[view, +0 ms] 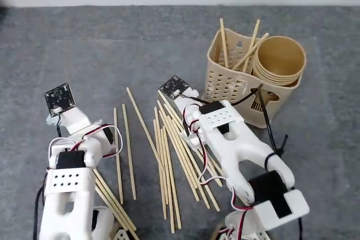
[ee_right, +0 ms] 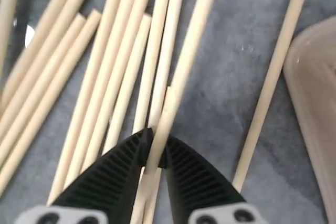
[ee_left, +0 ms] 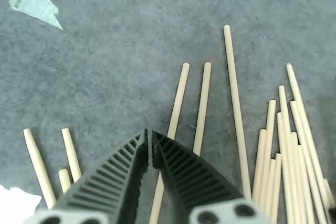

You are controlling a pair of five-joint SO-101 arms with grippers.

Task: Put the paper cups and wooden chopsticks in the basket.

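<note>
The beige basket (view: 225,80) stands at the back right and holds stacked paper cups (view: 279,57) and several chopsticks (view: 223,37). Many loose wooden chopsticks (view: 174,155) lie on the grey mat in front of it. My right gripper (ee_right: 155,140) is shut on one chopstick (ee_right: 181,72) over this pile, close to the basket's wall (ee_right: 317,87). My left gripper (ee_left: 148,136) is shut with nothing in it, just above the mat beside two separate chopsticks (ee_left: 202,103). The left arm (view: 70,178) stands at the front left and the right arm (view: 230,133) in the middle.
More chopsticks (view: 115,200) lie beside the left arm's base. A torn scrap of pale paper (ee_left: 34,1) lies on the mat ahead of the left gripper. The mat's far left and back are bare.
</note>
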